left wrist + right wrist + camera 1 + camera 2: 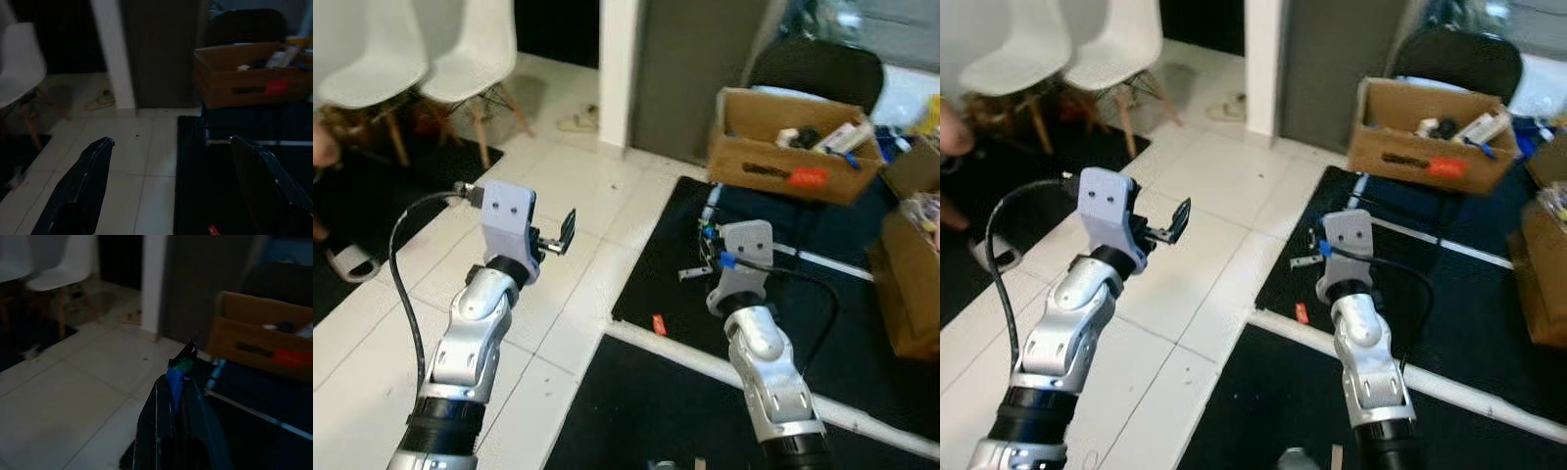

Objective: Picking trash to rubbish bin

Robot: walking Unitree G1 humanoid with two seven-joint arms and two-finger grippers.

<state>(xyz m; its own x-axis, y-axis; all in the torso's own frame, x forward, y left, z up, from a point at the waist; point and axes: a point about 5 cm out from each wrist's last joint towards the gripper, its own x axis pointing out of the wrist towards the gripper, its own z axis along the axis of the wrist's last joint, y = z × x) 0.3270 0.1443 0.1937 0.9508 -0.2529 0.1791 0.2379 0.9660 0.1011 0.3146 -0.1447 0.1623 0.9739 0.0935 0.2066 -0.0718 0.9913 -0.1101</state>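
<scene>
The right gripper (182, 382) is clamped on a blue-green scrap of trash (176, 374), which stands out past the fingertips. The cardboard box (790, 147) lies ahead of those fingers, nearer this arm. The left gripper (171, 166) hangs spread and empty.

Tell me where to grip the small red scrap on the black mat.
The red scrap lies flat near the mat's edge. Come straight down and pinch across its narrow width. The open left hand looks free; the right hand already pinches a blue wrapper.
</scene>
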